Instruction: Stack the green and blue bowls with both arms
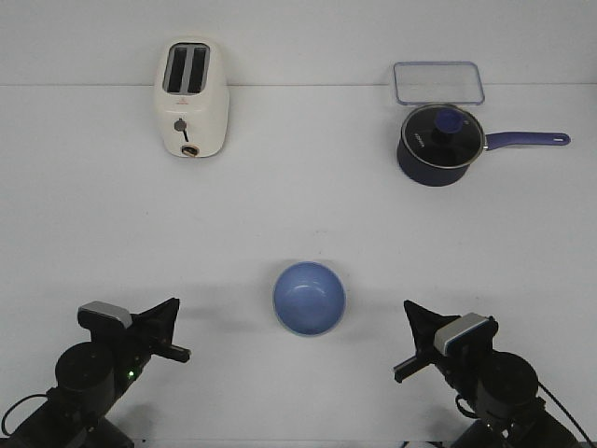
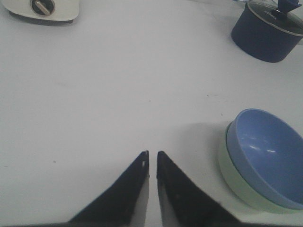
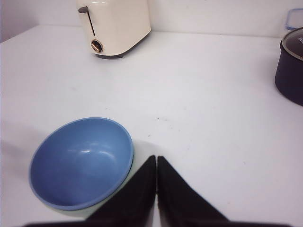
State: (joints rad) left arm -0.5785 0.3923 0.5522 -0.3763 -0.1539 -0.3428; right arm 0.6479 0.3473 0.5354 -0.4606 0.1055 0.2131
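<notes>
The blue bowl [image 1: 309, 297] sits nested inside the green bowl at the middle of the table, toward the front. In the front view the green bowl is hidden under it. In the left wrist view the green bowl [image 2: 236, 182] shows as a pale rim and wall below the blue bowl [image 2: 267, 153]. The right wrist view shows the blue bowl [image 3: 80, 161] upright and empty. My left gripper [image 1: 173, 329] [image 2: 152, 152] is shut and empty, left of the bowls and apart from them. My right gripper [image 1: 415, 341] [image 3: 156, 157] is shut and empty, right of the bowls.
A cream toaster [image 1: 191, 98] stands at the back left. A dark navy pot with a glass lid [image 1: 440, 145] stands at the back right, its handle pointing right. A clear lidded container [image 1: 438, 82] lies behind the pot.
</notes>
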